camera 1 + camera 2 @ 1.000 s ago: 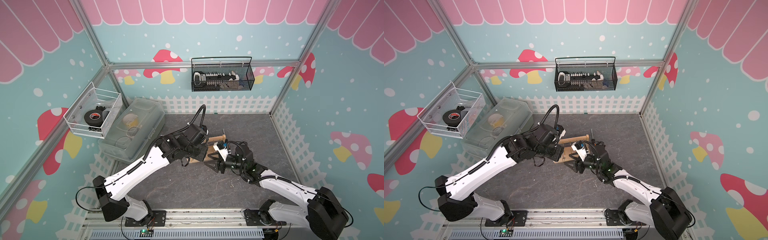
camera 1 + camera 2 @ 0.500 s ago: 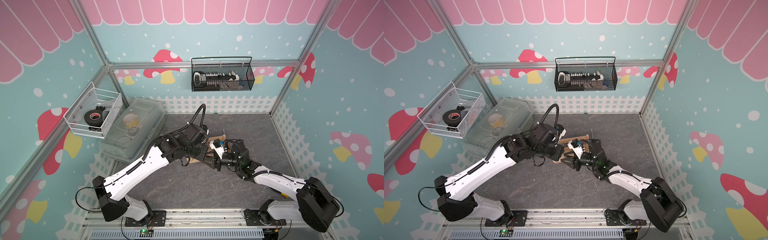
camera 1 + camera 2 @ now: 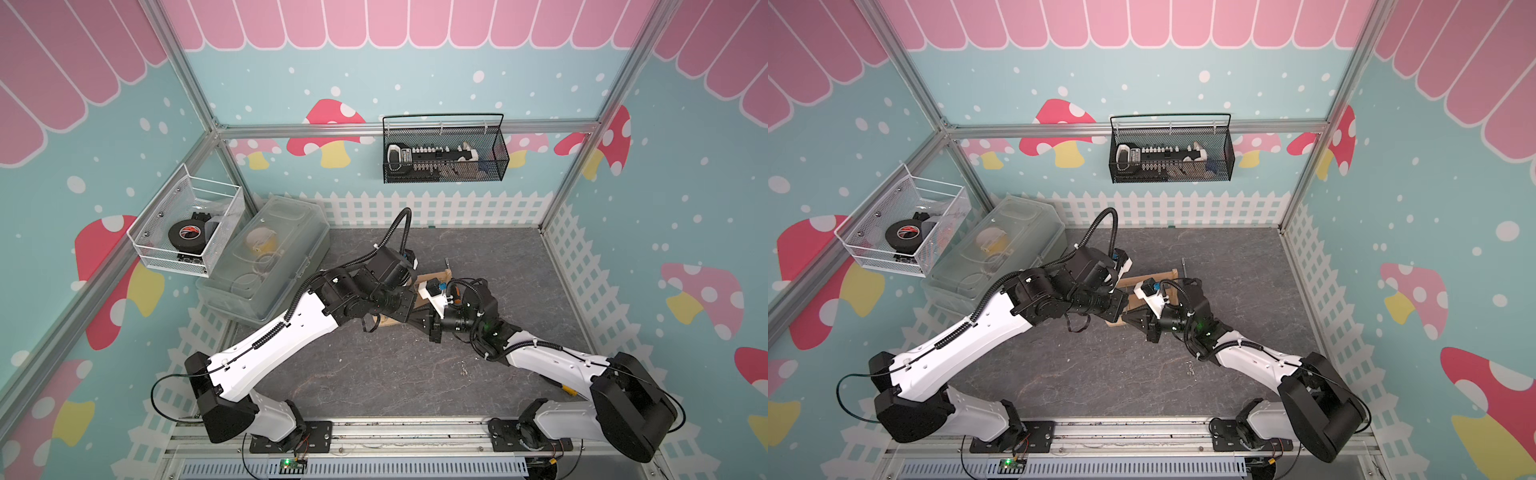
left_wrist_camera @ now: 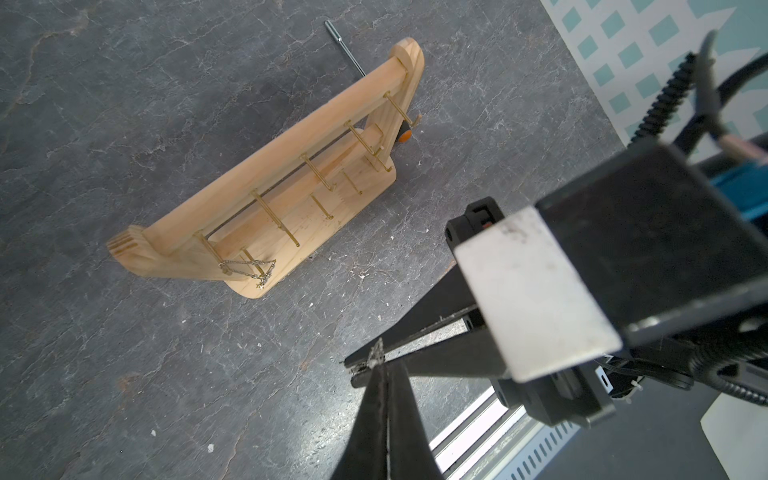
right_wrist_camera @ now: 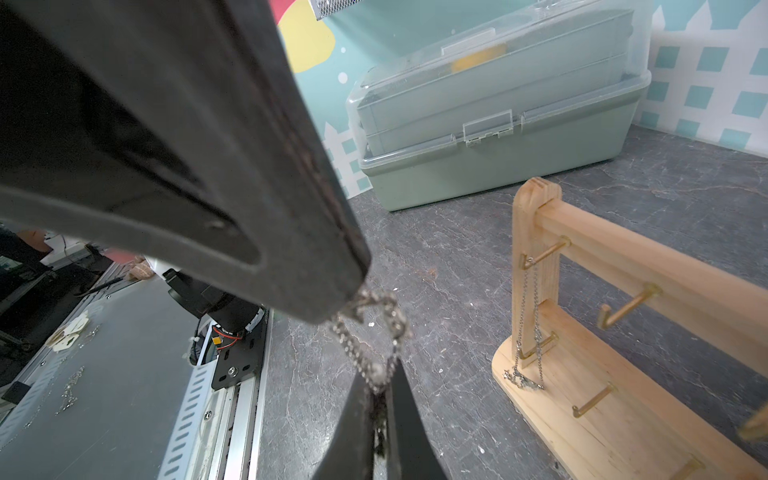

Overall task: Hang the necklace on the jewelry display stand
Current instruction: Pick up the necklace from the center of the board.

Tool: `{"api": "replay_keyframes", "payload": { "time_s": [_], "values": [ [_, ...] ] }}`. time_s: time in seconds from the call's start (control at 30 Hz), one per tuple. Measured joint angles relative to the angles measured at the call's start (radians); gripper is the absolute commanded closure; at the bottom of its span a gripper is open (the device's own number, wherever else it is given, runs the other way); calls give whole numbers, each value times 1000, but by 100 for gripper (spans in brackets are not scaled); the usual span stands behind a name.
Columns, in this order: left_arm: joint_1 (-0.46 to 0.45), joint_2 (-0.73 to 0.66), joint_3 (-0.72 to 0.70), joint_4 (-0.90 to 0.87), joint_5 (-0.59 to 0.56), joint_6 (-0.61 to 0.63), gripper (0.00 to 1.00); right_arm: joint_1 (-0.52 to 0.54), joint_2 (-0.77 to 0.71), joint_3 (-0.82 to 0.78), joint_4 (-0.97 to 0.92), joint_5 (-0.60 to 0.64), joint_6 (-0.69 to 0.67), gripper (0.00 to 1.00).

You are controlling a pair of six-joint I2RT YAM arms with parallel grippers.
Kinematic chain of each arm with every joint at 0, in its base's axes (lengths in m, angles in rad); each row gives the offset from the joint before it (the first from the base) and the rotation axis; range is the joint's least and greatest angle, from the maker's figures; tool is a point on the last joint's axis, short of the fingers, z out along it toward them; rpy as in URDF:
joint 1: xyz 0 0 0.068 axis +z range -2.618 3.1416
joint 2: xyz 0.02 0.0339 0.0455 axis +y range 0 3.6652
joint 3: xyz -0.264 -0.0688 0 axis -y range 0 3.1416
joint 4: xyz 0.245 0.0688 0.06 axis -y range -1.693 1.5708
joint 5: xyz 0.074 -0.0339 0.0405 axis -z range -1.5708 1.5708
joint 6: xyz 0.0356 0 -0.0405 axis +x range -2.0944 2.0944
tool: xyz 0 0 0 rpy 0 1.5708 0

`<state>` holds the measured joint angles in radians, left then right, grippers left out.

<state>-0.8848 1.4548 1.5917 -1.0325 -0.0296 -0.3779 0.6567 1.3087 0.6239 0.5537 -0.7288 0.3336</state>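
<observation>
A thin silver necklace (image 5: 374,332) hangs as a short loop between my two grippers, well above the grey floor. My left gripper (image 4: 380,363) is shut on one end of it, with a bit of chain (image 4: 376,353) at its tip. My right gripper (image 5: 378,388) is closing on the loop's other end, tip to tip with the left gripper (image 5: 340,307). The light-wood jewelry display stand (image 4: 270,187) stands upright beside them, and both top views (image 3: 436,277) (image 3: 1154,278) show it partly behind the arms. Another silver chain (image 5: 528,332) hangs from the stand's end peg.
A clear plastic lidded box (image 3: 270,262) sits at the back left. On the left wall hangs a white wire basket (image 3: 187,232) with black tape. A black mesh basket (image 3: 444,153) is on the back wall. A metal rod (image 4: 345,45) lies behind the stand.
My right gripper, open a second ago, has come up to the left gripper's tip and is closing on the chain. The left arm has barely moved.
</observation>
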Motion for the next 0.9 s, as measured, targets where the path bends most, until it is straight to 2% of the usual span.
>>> {"api": "replay_keyframes", "payload": {
  "time_s": [0.03, 0.1, 0.43, 0.67, 0.9],
  "values": [
    [0, 0, 0, 0, 0, 0, 100, 0, 0, 0, 1, -1, 0, 87],
    [0, 0, 0, 0, 0, 0, 100, 0, 0, 0, 5, -4, 2, 85],
    [0, 0, 0, 0, -1, 0, 100, 3, 0, 0, 41, -14, 21, 97],
    [1, 0, 0, 1, -22, -4, 100, 6, -7, -2, 29, -8, 19, 98],
    [1, -28, -27, 13, -80, -16, 94, 6, -87, 4, -134, 56, -1, 98]
  ]
}}
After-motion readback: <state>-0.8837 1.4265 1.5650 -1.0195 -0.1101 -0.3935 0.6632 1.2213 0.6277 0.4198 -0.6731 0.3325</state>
